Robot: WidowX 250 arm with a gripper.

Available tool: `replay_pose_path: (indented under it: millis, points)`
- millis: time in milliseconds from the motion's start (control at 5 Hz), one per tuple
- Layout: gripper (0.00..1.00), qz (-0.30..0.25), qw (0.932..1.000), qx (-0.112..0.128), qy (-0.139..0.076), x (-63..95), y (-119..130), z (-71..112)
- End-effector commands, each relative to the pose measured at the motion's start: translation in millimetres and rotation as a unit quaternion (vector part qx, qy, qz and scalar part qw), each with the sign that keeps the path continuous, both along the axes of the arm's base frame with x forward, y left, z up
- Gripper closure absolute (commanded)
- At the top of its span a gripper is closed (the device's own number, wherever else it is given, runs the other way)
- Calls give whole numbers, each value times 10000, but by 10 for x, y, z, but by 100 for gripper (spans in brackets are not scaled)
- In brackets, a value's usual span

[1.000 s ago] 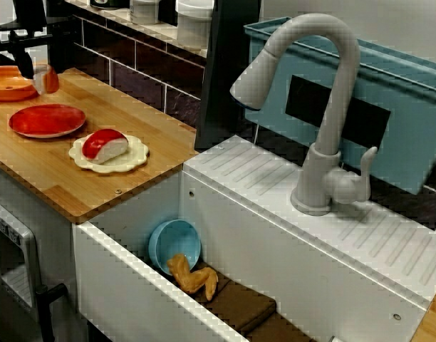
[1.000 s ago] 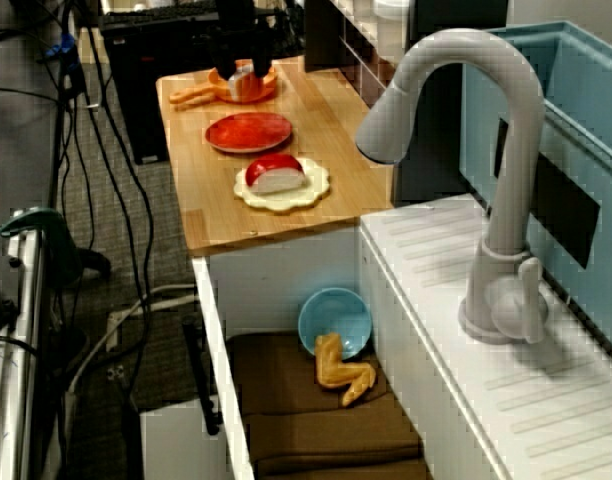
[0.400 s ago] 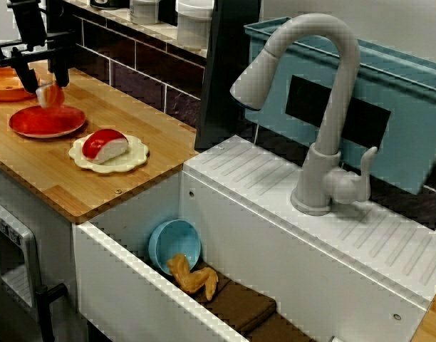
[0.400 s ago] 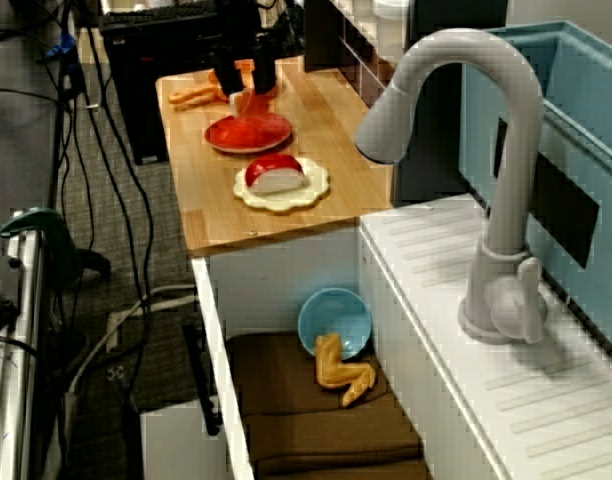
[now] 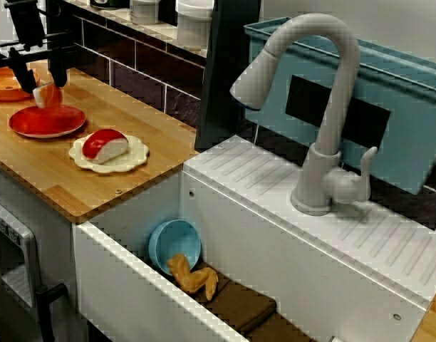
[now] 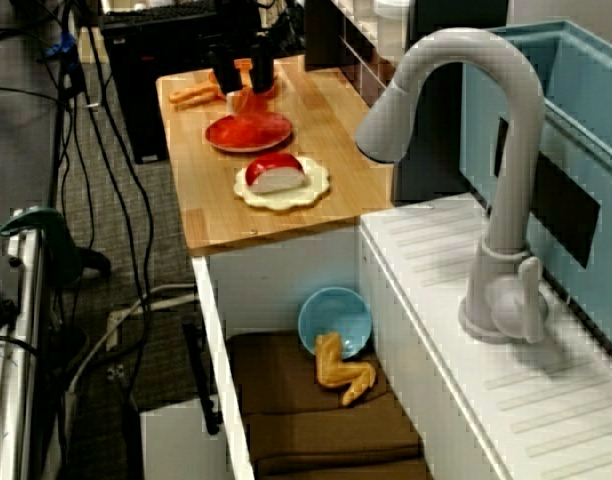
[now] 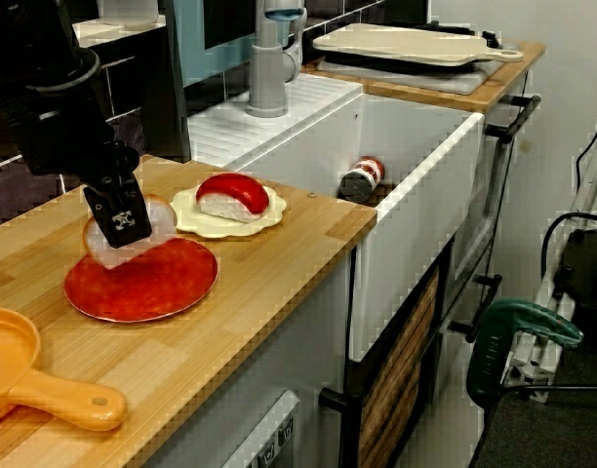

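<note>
The jaws clamp a red-and-white food piece (image 5: 48, 95) over the red plate (image 5: 47, 122)

Light: even, moderately bright indoor light from overhead in all three views.
Shadows: soft and short under the faucet (image 5: 337, 107); the sink (image 5: 225, 235) darkens toward its bottom.
Glare: mild sheen on the red plate (image 7: 142, 283) in the front view.
Sharpness: coarse; the counter (image 5: 132, 178) edges look jagged.
Blur: the fingers (image 6: 226, 75) and the red-and-white piece (image 6: 244, 100) they hold look soft from above.

Two above sink (image 5: 275, 249), one facing, counter (image 5: 155, 168) shared
</note>
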State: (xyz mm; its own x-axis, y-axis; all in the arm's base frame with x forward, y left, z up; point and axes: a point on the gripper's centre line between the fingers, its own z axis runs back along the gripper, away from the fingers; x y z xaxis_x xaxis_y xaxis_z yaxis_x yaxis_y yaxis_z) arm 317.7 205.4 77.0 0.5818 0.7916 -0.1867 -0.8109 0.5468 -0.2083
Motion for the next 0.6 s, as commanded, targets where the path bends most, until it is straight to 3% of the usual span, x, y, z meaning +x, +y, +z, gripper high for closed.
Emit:
replay_pose_path:
  millis: [0, 200, 400]
  points:
    - [100, -124, 9997, 99, -197, -64, 62, 152]
    - [100, -343, 9993, -85, -110, -59, 27, 123]
    - [100, -398, 9992, -42, -74, -56, -19, 89]
